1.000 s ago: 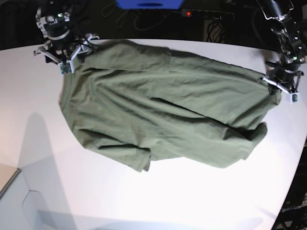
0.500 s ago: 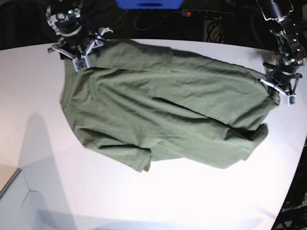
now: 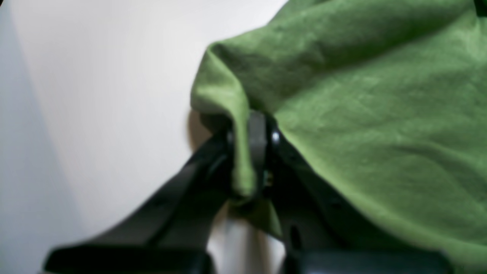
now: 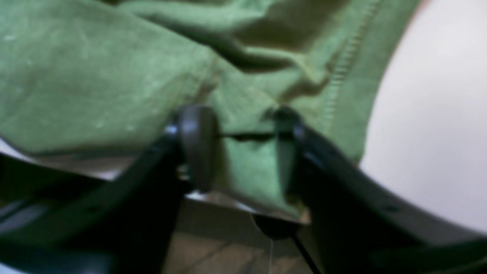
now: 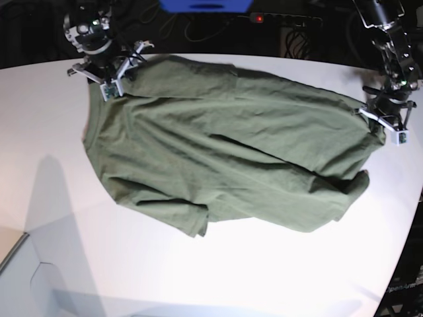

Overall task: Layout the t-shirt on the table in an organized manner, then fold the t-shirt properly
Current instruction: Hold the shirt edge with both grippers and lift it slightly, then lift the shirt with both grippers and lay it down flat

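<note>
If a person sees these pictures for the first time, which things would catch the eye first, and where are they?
First comes the olive-green t-shirt, spread crumpled across the middle of the white table. Next, the two arms at its far corners: the left gripper, at the right edge of the base view, is shut on a fold of cloth. The right gripper, at the top left there, has its jaws apart around a hemmed edge of the shirt.
</note>
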Motion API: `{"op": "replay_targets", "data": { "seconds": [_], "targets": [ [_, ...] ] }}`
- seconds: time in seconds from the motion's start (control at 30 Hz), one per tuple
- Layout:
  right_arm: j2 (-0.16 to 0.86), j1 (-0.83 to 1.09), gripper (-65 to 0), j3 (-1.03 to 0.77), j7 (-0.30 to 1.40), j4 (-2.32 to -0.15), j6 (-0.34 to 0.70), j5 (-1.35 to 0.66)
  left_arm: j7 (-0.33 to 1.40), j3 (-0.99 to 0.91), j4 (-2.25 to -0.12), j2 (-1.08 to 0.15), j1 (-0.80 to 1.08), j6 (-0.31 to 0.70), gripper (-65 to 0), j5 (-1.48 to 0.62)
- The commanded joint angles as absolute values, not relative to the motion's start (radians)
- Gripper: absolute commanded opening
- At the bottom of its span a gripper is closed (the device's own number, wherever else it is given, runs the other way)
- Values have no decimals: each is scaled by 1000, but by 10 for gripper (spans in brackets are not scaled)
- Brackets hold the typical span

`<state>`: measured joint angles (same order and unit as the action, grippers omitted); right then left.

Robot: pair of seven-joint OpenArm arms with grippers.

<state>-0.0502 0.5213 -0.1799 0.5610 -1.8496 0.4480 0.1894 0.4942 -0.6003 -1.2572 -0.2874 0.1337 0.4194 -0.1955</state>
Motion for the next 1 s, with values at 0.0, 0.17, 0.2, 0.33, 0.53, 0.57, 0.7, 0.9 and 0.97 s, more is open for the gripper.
{"op": "replay_targets", "data": {
  "seconds": [0.0,0.17,0.2,0.33,0.53,0.57,0.7,0.9,0.97],
  "targets": [
    [-48,513,-485,-180,579,-1842,453,205,530,-601,-1260,-294,139,424,-649,-182],
    [-48,503,-650,-186,579,-1836,453,206,530,-602,-1271,-294,140,424,-649,-189],
    [-48,501,-650,-186,579,-1854,453,205,530,-602,-1277,-294,142,424,-649,-191],
    [-48,489,-650,-186,568,-1957,453,205,536,-604,-1342,-294,137,424,-649,-193],
    [-50,361,-650,-206,564,-2034,453,205,541,-604,-1495,-292,85,421,-649,-193],
    [-50,329,-650,-229,553,-2032,453,205,541,-604,-1515,-292,64,421,-649,-193],
    [-56,188,-650,-291,549,-2032,453,203,541,-602,-1558,-292,-35,418,-649,-183],
    [-21,-39,-650,-306,550,-1991,453,203,541,-595,-1452,-294,-280,418,-649,-182],
    [1,-157,-650,-289,552,-1923,453,208,541,-536,-1366,-292,-398,417,-649,-182]
  ]
}}
